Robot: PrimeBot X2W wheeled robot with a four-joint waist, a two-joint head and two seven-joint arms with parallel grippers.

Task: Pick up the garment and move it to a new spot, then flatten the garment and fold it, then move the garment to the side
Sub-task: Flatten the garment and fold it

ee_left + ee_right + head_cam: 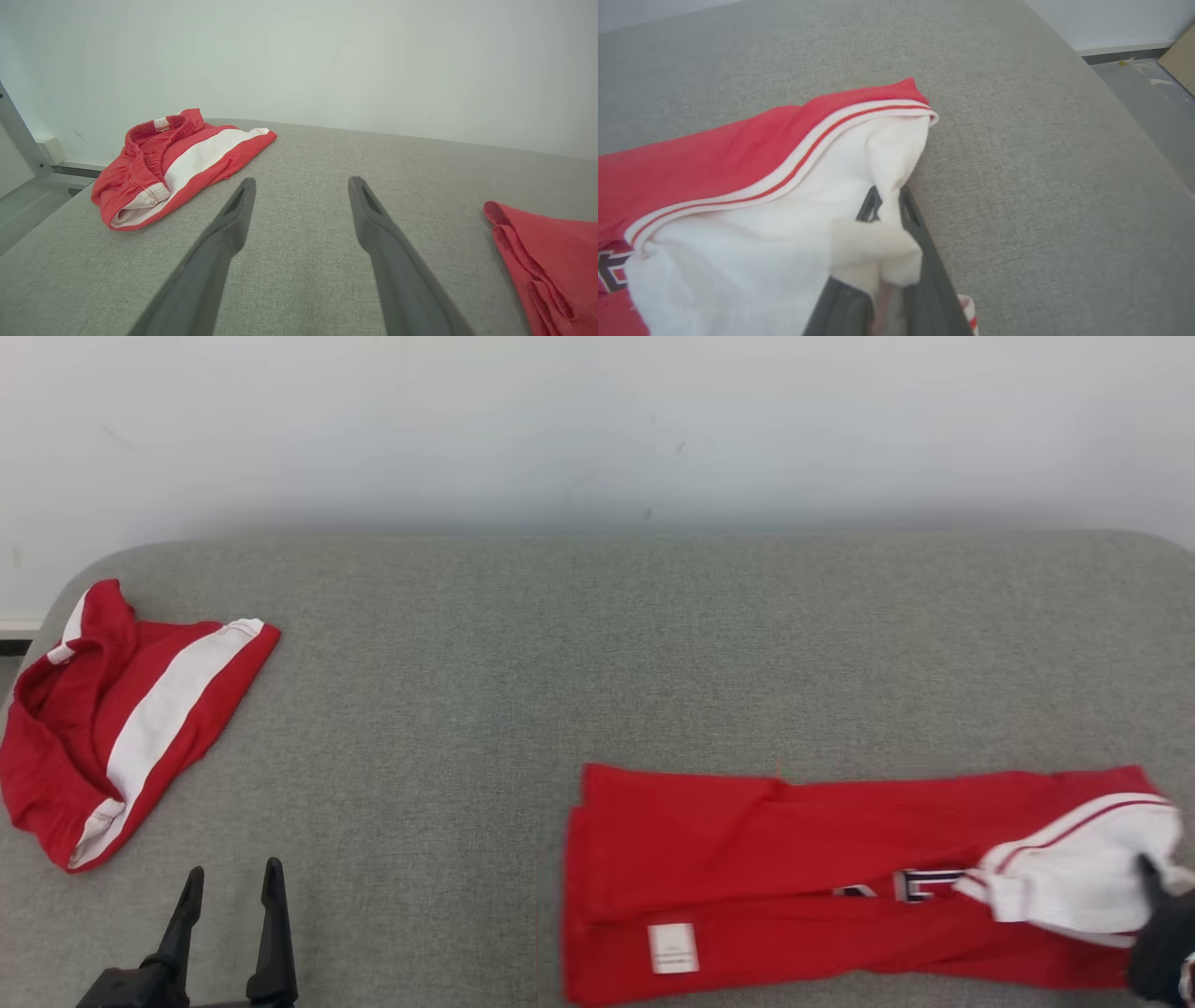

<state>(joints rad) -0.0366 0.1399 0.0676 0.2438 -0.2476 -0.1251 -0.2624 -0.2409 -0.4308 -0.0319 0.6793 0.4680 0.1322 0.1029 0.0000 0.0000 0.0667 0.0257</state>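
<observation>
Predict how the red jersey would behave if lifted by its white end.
Probably floppy: the jersey lies in soft folds, so it would likely drape and trail. Likely light: thin cloth bunches inside the right gripper. Its folds may open when raised.

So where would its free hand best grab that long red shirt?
Probably the left end of the red shirt, coming from the left with the open left gripper: its layered edge lies free there, facing that gripper, while the right gripper pinches the white end.

Grey, seemingly upholstered surface [597, 644]; white wall [597, 420]
</observation>
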